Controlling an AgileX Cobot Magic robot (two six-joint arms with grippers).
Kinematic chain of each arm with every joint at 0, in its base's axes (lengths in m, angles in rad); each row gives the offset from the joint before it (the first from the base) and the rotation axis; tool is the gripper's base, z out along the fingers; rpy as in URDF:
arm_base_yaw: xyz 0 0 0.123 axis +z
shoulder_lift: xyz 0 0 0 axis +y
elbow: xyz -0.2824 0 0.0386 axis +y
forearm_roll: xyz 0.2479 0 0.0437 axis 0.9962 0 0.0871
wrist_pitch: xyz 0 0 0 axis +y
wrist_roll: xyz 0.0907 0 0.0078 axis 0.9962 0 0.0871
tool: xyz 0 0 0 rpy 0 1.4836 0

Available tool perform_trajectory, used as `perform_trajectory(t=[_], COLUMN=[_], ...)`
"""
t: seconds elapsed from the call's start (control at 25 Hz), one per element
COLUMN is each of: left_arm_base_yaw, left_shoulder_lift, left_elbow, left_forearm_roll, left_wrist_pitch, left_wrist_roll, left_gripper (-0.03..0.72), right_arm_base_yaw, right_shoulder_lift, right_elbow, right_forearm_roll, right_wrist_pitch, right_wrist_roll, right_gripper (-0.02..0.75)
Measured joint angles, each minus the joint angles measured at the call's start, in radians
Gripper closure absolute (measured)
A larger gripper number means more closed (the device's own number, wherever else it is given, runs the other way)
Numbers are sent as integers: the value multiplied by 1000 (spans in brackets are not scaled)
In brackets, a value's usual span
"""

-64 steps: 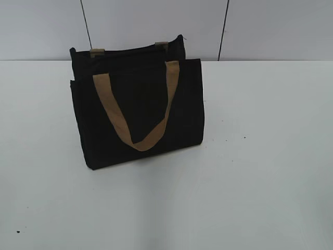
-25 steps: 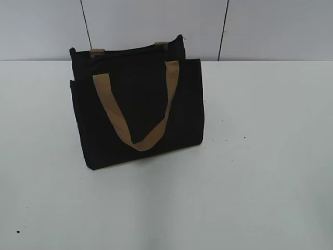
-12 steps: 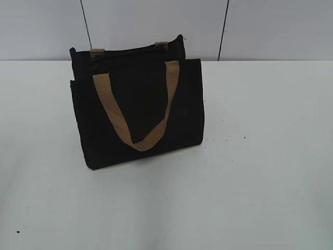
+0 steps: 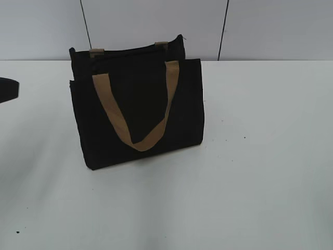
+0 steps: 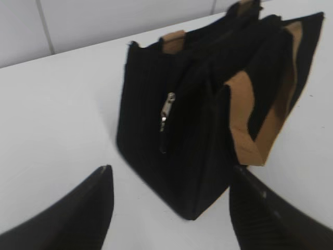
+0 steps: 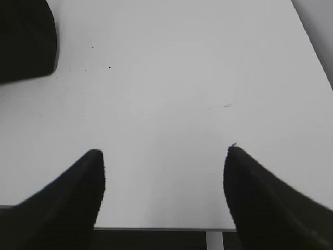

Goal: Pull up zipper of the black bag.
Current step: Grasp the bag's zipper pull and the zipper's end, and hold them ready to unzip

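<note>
The black bag (image 4: pixel 138 112) stands upright on the white table, its tan strap handle (image 4: pixel 136 136) hanging down the front. In the left wrist view I see the bag's end (image 5: pixel 171 130), with the silver zipper pull (image 5: pixel 167 110) hanging on the end panel. My left gripper (image 5: pixel 171 174) is open and empty, a little short of the bag's lower corner. It shows as a dark shape at the left edge of the exterior view (image 4: pixel 8 89). My right gripper (image 6: pixel 164 151) is open and empty over bare table, outside the exterior view.
The white table (image 4: pixel 260 156) runs wide to the right of and in front of the bag. Its near edge (image 6: pixel 156 228) shows under the right gripper. A dark shape (image 6: pixel 26 41), likely the bag, fills that view's top left corner. A grey panelled wall (image 4: pixel 156 21) stands behind.
A dark part of my left gripper has come into the exterior view at the left edge. The bag has not moved.
</note>
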Motion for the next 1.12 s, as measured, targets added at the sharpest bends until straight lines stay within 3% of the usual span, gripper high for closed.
perform_trajectory(t=[0.16,0.32,0.52,0.68,0.96,1.12], left_arm_base_yaw=[108,217,234,234,229,182], left_shoulder_lift=[175,311,470,600,804,892], left_elbow=[0,-1,-1,-6,-121,-210], left_forearm_roll=[-269,-361,-483,-562,-584,-581], left_wrist_pitch=[166,247,333,396,463,468], left_wrist_roll=[336,600,920,1152,1223,1224], left_gripper=[156,170,241,256,258,258], right_arm_base_yaw=[0,0,0,0,0,0], right_shoulder_lift=[0,0,0,0,0,0], right_elbow=[0,0,0,0,0,0], right_forearm_roll=[0,0,0,0,0,0], right_wrist_pitch=[0,0,0,0,0,0], right_wrist_roll=[-1,-1,-1,-1,-1,-1], right_gripper=[193,193,193,193,193,193])
